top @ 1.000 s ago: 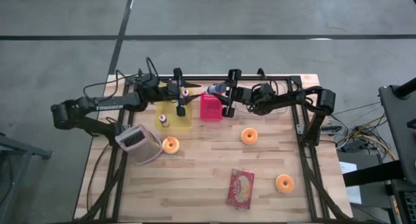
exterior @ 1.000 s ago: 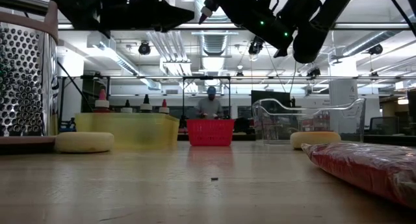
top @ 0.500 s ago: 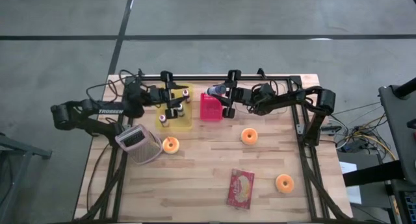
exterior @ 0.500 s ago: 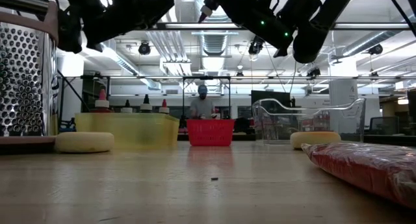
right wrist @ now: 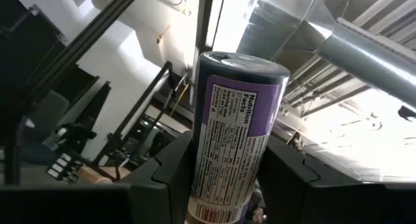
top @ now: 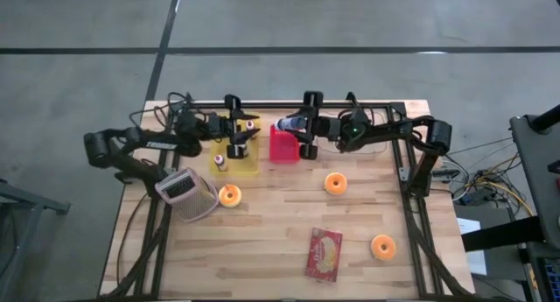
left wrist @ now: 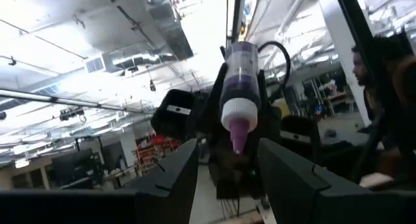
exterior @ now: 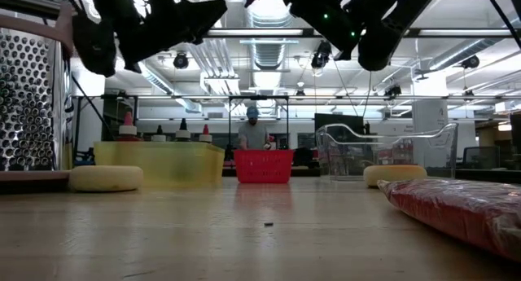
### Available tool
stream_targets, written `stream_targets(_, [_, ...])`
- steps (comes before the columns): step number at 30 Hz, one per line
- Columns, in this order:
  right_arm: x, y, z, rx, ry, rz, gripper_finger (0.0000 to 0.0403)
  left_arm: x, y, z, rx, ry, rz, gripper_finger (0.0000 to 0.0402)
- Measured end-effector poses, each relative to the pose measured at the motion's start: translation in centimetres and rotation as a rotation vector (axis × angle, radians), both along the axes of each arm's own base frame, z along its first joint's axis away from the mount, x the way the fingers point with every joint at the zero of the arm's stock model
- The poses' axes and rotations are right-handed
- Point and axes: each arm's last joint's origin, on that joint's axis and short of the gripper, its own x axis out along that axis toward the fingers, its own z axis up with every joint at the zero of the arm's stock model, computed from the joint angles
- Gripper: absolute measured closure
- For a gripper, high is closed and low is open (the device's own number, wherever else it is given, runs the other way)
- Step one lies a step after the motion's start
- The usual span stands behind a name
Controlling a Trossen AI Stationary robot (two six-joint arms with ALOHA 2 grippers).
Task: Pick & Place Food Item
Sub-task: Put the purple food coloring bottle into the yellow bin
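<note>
We hold the purple squeeze bottle (right wrist: 235,146) clamped in the right gripper (top: 302,127) above the red basket (top: 282,147); lower squarely before releasing; left gripper (top: 234,143), fingers apart, empty over the yellow bin (top: 248,166).

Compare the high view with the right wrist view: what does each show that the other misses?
Only the high view shows the table and its layout: the yellow bin of bottles, the red basket, three donuts, the grater, the red snack packet, and the left gripper over the yellow bin. Only the right wrist view shows the nutrition label on the held bottle and the ceiling ducts behind it. Both show the purple bottle clamped in the right gripper.
</note>
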Motion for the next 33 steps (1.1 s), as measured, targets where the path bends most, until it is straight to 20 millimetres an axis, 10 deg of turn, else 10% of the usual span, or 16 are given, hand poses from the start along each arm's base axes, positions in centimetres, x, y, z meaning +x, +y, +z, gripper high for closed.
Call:
stream_targets(10, [0.4,-0.2,1.6,-0.025,-0.057,-0.006,0.0261,3.5,1.8,0.6,-0.027,0.012,-0.122,0.0239])
stream_targets(33, [1.1,-0.6,1.5,-0.018,0.012,-0.024,0.0261,4.7,2.4,2.0,-0.066,0.063,-0.193,0.0239])
